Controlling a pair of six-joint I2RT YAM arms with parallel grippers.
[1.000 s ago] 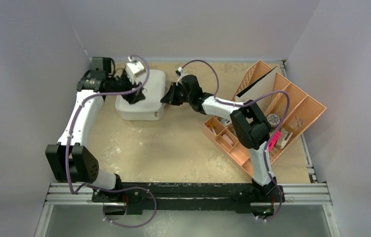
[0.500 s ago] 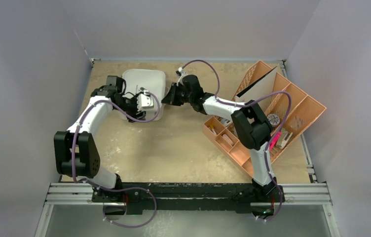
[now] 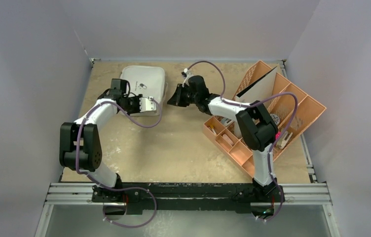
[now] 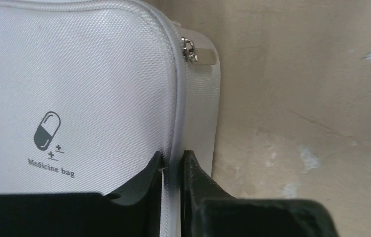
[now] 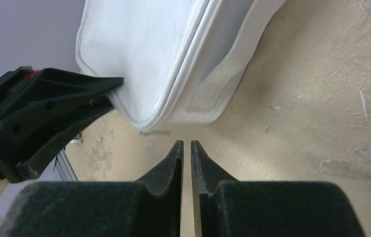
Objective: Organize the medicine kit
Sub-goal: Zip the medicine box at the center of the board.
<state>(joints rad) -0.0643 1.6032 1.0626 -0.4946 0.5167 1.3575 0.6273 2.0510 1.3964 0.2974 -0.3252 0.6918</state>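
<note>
The medicine kit (image 3: 144, 85) is a white zippered case with a pill logo, lying closed on the tan table at the back left. The left wrist view looks across its lid (image 4: 85, 74), and its zipper pull (image 4: 189, 50) hangs at a corner. My left gripper (image 3: 135, 106) is at the kit's near edge. Its jaws (image 4: 172, 154) are nearly together, with the kit's zipper rim between the tips. My right gripper (image 3: 171, 101) hovers over bare table just right of the kit. It is shut (image 5: 187, 143) on nothing, with the kit (image 5: 164, 49) ahead of it.
An orange compartmented tray (image 3: 297, 106) stands tilted at the right, with small items in its near cells and a white panel (image 3: 260, 86) leaning in it. Walls close in the table on the left, back and right. The arm bases sit on the near rail (image 3: 188, 190).
The left arm came down from above the kit to its near edge, and its jaws narrowed sharply. The kit now lies flat and closed. The right gripper barely moved.
</note>
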